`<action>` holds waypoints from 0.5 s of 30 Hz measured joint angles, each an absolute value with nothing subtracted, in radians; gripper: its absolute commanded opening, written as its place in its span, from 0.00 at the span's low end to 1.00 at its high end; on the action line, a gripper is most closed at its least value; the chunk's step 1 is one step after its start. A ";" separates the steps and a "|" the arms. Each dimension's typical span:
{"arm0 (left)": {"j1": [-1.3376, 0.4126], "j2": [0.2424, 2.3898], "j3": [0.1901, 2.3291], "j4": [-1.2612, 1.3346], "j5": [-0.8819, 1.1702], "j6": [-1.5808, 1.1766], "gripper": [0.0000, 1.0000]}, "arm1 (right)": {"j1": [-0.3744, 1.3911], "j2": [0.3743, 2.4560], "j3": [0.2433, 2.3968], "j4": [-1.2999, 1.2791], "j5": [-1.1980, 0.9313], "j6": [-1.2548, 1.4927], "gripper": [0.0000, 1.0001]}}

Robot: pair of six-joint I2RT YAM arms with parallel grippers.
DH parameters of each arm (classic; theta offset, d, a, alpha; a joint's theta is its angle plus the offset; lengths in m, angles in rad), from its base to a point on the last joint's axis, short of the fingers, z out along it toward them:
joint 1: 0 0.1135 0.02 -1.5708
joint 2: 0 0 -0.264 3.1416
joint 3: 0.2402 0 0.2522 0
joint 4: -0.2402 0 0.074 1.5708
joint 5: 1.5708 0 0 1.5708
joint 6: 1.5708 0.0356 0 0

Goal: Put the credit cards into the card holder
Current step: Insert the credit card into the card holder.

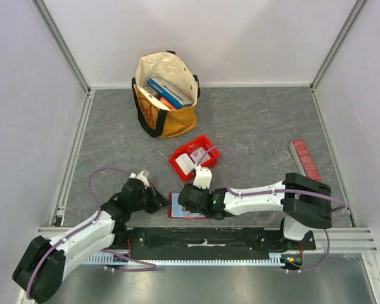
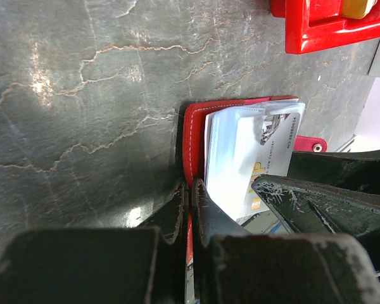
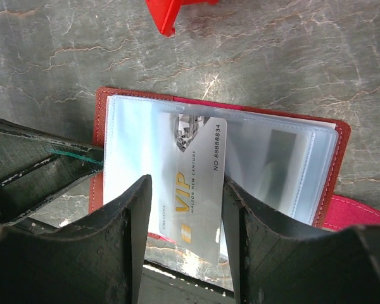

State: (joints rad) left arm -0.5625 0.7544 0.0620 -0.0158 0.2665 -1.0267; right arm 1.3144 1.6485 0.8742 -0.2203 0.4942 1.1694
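Insertion step: card holder [image 3: 100, 120] lay open on table [image 1: 253, 126] at near edge, left gripper [image 2: 189, 190] pinched onto its cover edge; right gripper [image 3: 185, 190] clamped VIP credit card [image 3: 199, 158], leading end apparently inside clear sleeve [image 3: 272, 152]; next move likely called for straight push deeper, late release

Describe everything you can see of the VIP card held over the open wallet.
The VIP card is a thin, glossy silver-white plastic rectangle with gold VIP lettering, a diamond graphic, a small gold square and the number 88888834. The right fingers pinch its long edges. It lies nearly flat, its diamond end over the clear sleeves of the open red card holder; whether it has entered a pocket is unclear.
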 measured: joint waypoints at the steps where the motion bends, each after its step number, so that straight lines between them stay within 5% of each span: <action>1: -0.562 0.754 0.062 -0.016 0.266 -1.027 0.02 | 1.314 1.648 0.874 -0.221 0.495 1.170 0.54; 15: -0.562 0.754 0.062 -0.016 0.266 -1.027 0.02 | 1.320 1.642 0.875 -0.244 0.506 1.169 0.53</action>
State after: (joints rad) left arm -0.5625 0.7536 0.0620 -0.0162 0.2665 -1.0267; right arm 1.3205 1.6421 0.8745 -0.2440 0.5064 1.1690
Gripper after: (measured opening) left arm 0.025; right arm 0.539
